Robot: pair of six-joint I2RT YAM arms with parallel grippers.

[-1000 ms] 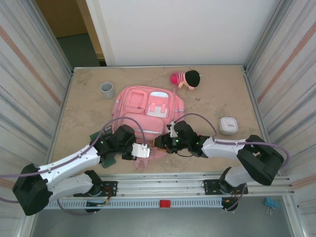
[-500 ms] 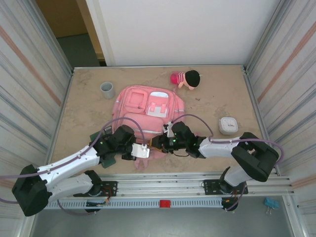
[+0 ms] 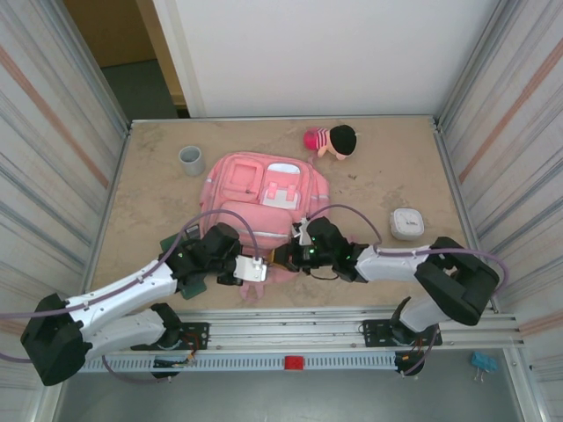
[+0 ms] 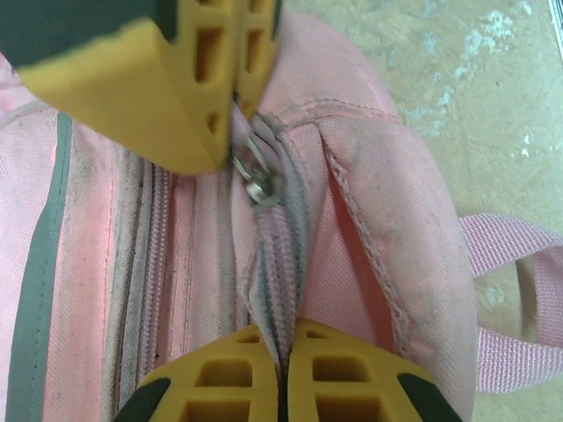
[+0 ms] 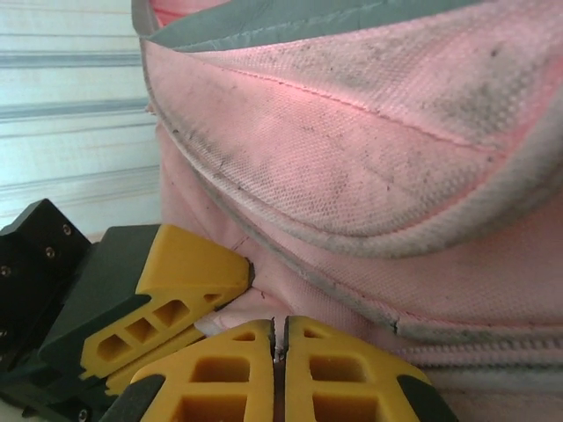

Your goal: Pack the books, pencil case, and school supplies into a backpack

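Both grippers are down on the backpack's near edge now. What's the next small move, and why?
Probably draw the right gripper a short way along the zipper track, away from the left gripper. Its jaws look shut on the zipper pull, the left gripper pinches the backpack seam just beside it, anchoring the fabric, and the zip between them looks closed.

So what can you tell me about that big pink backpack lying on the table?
The large pink fabric backpack lies flat on the sandy tabletop, front up, with zipped pockets, white trim, grey piping and slightly grubby cloth. Its near end faces the arms, a pink strap trailing out. The main zip looks closed. The left gripper is shut, pinching the seam by the zip; the right gripper is shut, apparently on the small metal zipper pull.
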